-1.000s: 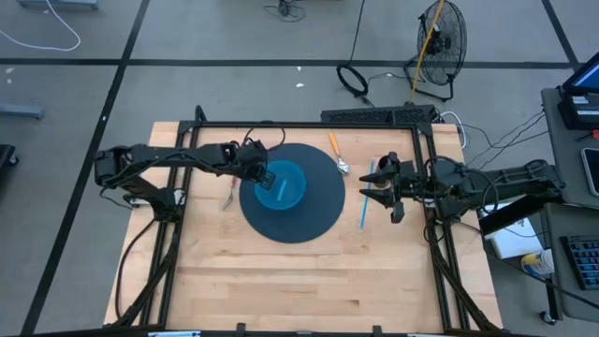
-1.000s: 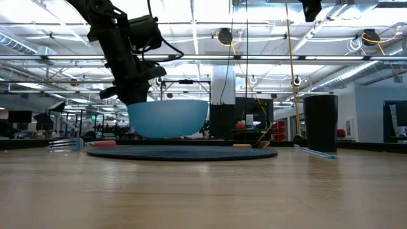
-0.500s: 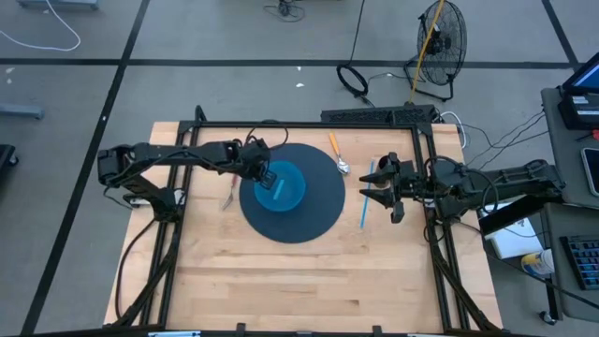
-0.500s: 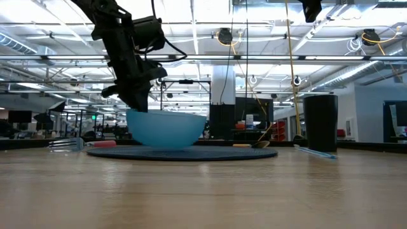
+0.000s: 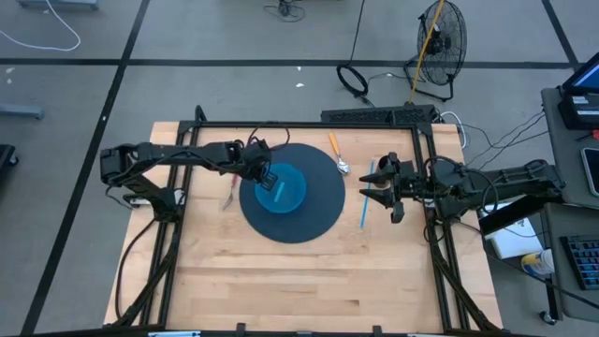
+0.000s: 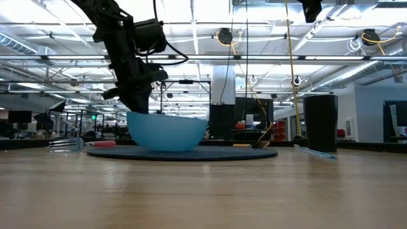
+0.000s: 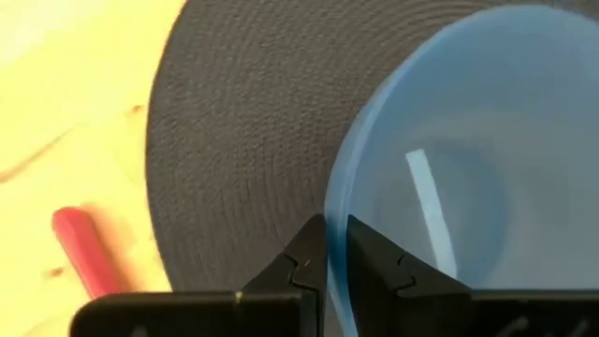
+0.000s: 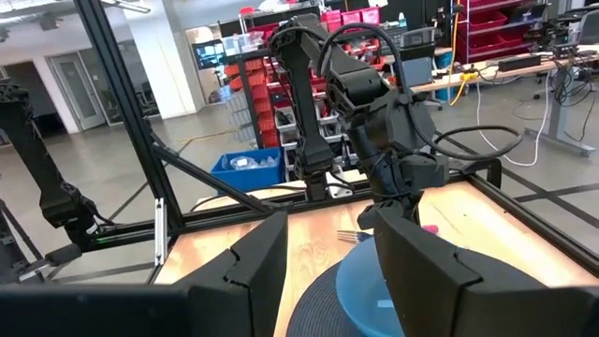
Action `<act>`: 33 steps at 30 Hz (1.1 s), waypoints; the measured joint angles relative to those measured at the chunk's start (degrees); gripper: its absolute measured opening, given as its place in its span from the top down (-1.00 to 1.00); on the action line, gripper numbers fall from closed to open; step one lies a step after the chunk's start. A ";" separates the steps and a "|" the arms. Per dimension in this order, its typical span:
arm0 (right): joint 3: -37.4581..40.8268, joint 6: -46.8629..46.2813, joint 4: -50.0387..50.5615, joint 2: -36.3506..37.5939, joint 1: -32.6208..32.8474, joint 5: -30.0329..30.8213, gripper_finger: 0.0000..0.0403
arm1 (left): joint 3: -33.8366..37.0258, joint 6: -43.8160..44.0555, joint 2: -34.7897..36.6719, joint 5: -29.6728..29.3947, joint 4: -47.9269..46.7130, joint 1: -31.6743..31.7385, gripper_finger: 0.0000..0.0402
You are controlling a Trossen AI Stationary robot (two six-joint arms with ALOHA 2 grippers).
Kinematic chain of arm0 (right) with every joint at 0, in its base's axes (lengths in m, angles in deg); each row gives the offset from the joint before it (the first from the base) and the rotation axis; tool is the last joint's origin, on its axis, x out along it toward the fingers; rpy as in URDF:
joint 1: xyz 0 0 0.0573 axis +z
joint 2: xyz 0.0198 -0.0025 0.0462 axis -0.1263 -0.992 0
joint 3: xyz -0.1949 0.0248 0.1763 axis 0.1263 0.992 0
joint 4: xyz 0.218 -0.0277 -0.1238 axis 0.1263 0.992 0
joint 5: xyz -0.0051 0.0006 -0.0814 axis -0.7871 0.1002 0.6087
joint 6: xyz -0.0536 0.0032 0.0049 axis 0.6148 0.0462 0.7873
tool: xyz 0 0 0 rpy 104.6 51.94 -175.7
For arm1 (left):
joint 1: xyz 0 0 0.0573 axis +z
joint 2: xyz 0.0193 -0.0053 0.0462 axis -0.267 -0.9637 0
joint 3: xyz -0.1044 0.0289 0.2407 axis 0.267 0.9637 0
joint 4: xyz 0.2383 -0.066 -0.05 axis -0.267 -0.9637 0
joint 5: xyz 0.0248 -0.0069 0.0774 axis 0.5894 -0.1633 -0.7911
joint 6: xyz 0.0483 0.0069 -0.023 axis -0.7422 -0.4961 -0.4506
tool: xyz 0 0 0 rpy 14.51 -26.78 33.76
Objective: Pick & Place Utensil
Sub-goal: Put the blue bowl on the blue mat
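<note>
A light blue bowl [image 5: 282, 186] sits on a dark round mat [image 5: 309, 211] at the table's middle. It also shows in the low view [image 6: 168, 131]. My left gripper [image 5: 263, 174] is shut on the bowl's left rim. A red-handled fork [image 5: 226, 196] lies on the table left of the mat. An orange-handled spoon [image 5: 337, 153] lies at the mat's far right edge. A blue-handled utensil [image 5: 365, 203] lies right of the mat. My right gripper [image 5: 386, 188] is open and empty beside the blue utensil. My left gripper pinches the bowl's rim [image 7: 335, 245] on the bowl's left side, one finger [image 7: 376, 260] inside the bowl and one finger [image 7: 301, 257] outside. The fingers come from above, slanting down from the table's left. The bowl stands upright with its base on the mat.
A black frame rail [image 5: 309, 125] runs along the table's far edge, with side rails at left and right. A dark upright cylinder [image 6: 320, 122] shows at the right in the low view. Bare wood [image 5: 299, 281] lies on the near half of the table.
My left gripper has gone down with the blue bowl. The bowl, held a little above the mat a second ago, now rests on the mat and stands upright. The gripper still holds the rim.
</note>
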 joint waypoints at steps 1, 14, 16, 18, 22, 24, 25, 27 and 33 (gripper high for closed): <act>0.00 0.04 0.00 0.00 0.00 -0.01 0.23 | 0.00 0.06 -0.37 0.60 0.25 -0.06 0.85; 2.43 -3.95 -0.04 0.00 0.00 -0.21 0.23 | 0.00 -0.02 -1.98 1.87 0.20 -0.66 0.75; 2.43 -3.92 -0.08 0.02 0.00 -0.19 0.23 | 0.00 0.21 -1.98 1.30 0.26 -0.68 0.68; 2.43 -3.88 -0.09 0.02 0.00 -0.20 0.23 | 0.00 0.45 -1.98 0.45 0.20 -0.67 0.63; 2.43 -3.80 -0.15 0.04 0.00 -0.20 0.23 | 0.00 0.75 -1.98 -1.05 0.22 -0.66 0.60; 2.43 -3.80 -0.17 0.04 0.00 -0.21 0.23 | 0.00 0.66 -1.98 -1.10 0.25 -0.66 0.60; 2.43 -3.80 -0.17 0.04 0.00 -0.19 0.23 | 0.00 0.50 -1.98 -1.12 0.27 -0.65 0.60; 2.45 -3.80 -0.20 0.04 0.00 -0.21 0.23 | 0.00 0.42 -1.97 -1.15 0.45 -0.66 0.60; 2.45 -3.78 -0.20 0.04 0.00 -0.21 0.23 | 0.00 0.15 -1.96 -1.15 2.14 -0.66 0.60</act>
